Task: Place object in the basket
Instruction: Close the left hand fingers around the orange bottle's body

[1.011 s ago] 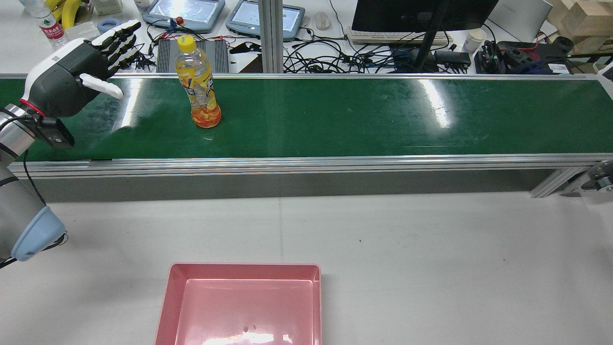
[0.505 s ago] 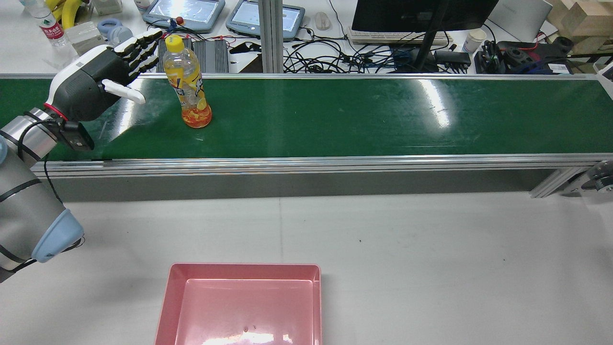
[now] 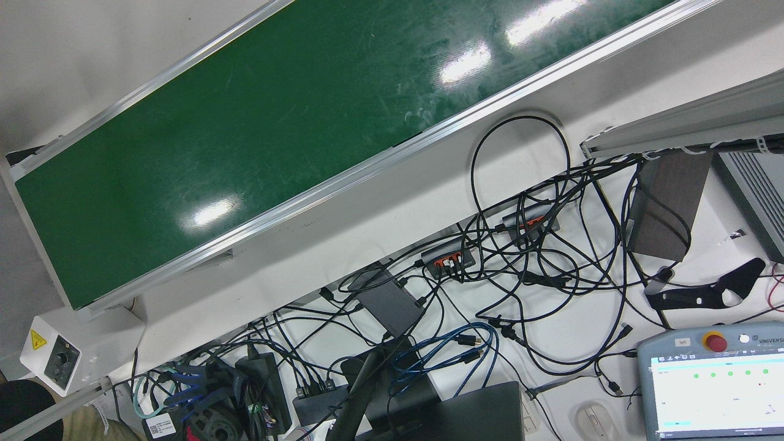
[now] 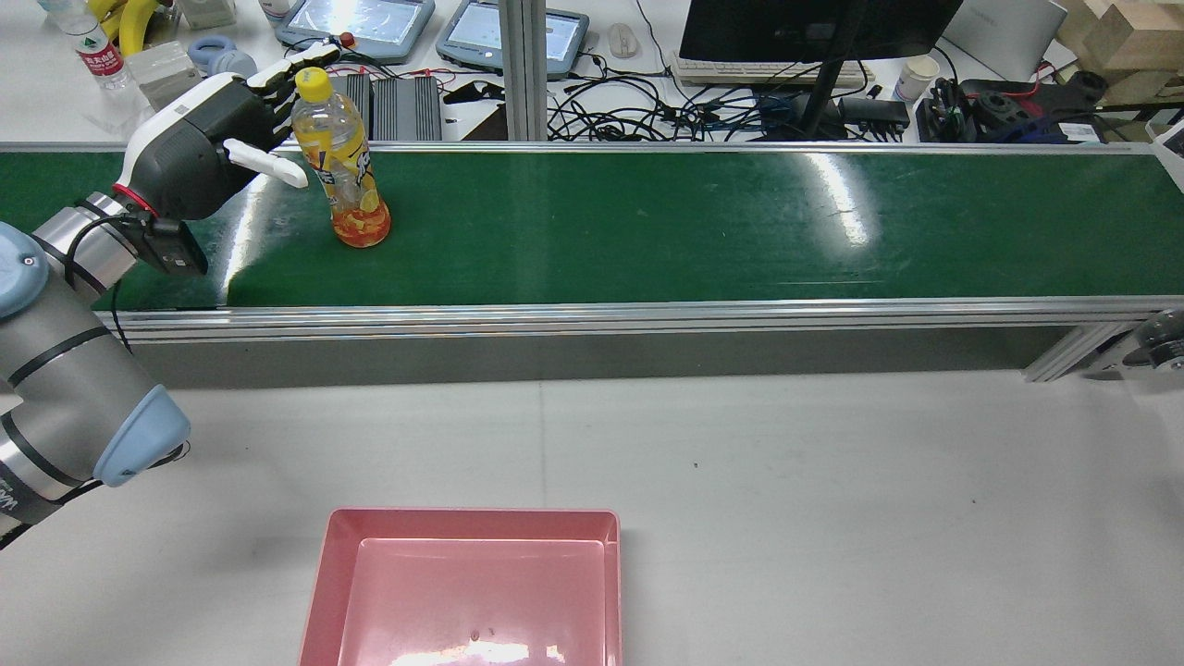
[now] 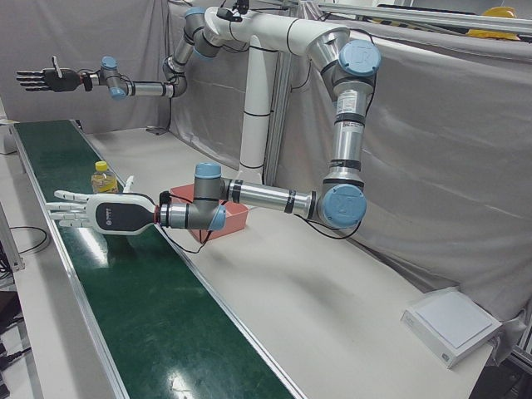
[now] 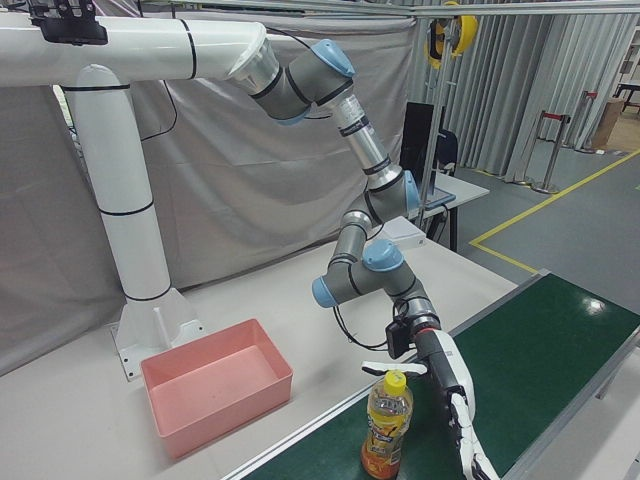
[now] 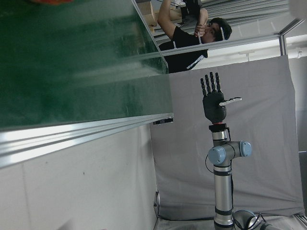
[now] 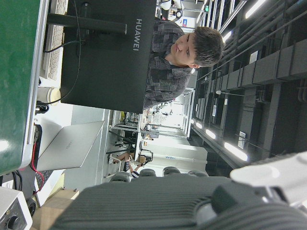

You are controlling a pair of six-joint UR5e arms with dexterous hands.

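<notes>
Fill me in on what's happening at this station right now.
The robot's left hand is spread open right beside a yellow-capped orange drink bottle standing upright on the green conveyor belt; it has not closed on it. The pink basket on the white table is empty. The right hand hangs open in the air, far down the belt, holding nothing.

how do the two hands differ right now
The left hand is low over the green belt, right beside the yellow-capped bottle; the right hand is held high, far from any object. Both are open, fingers spread, holding nothing.
</notes>
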